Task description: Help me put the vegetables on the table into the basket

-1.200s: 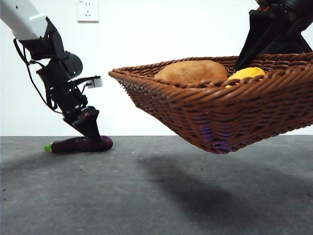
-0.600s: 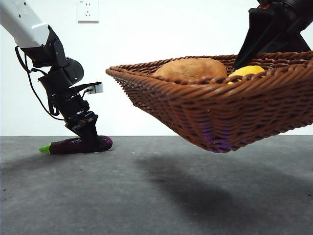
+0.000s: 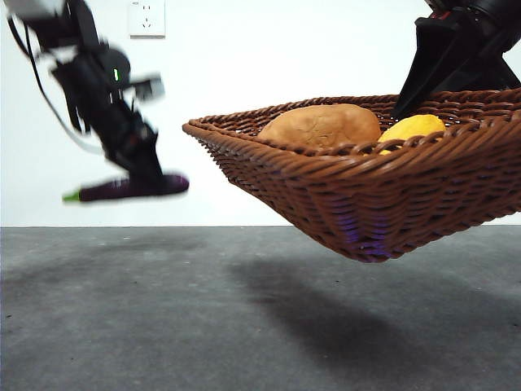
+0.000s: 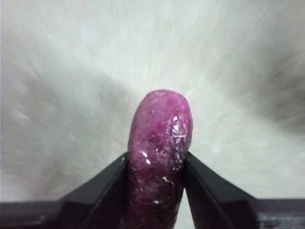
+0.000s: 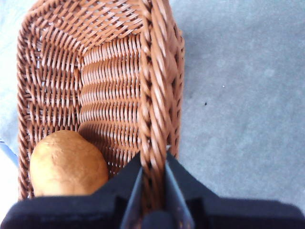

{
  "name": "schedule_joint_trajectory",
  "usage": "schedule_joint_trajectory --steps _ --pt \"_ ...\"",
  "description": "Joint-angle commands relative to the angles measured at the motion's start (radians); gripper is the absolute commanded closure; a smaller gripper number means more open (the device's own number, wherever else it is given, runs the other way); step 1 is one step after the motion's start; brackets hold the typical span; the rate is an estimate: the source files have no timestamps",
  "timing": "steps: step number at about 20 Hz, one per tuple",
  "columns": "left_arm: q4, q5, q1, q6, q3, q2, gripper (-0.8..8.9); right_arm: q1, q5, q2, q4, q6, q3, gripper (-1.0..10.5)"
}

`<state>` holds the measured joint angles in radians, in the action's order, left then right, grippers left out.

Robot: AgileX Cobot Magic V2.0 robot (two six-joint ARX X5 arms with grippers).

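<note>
My left gripper [image 3: 146, 175] is shut on the dark purple eggplant [image 3: 130, 188] and holds it in the air left of the basket, green stem pointing left; the left wrist view shows the eggplant [image 4: 159, 143] pinched between both jaws. My right gripper [image 5: 152, 191] is shut on the braided rim of the reddish-brown wicker basket [image 5: 152, 95] and holds it tilted above the table [image 3: 163, 318]. In the basket [image 3: 366, 195] lie the orange-brown potato-like vegetable [image 3: 321, 125] and the bumpy yellow one [image 3: 411, 127]. The potato-like one also shows in the right wrist view [image 5: 66, 164].
A white wall with a power socket [image 3: 146, 17] stands behind the table. The basket's shadow lies on the table beneath it.
My left gripper has lifted the eggplant off the table and carried it upward. The basket has stayed raised, shifting only slightly.
</note>
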<state>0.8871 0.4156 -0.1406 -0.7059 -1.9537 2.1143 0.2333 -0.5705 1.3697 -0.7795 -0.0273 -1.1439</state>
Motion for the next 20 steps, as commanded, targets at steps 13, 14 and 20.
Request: schedule_joint_trajectory --steps 13,14,20 --pt "0.367 -0.055 -0.420 -0.066 0.003 -0.602 8.19 0.002 -0.036 0.010 -0.069 0.023 0.005 9.6" --pt "0.386 -0.120 -0.488 -0.066 0.003 -0.603 8.19 0.002 -0.063 0.010 -0.074 0.022 0.005 9.6" --pt "0.406 -0.284 -0.781 -0.084 0.004 -0.506 8.19 0.035 -0.140 0.010 -0.114 -0.014 0.005 9.6"
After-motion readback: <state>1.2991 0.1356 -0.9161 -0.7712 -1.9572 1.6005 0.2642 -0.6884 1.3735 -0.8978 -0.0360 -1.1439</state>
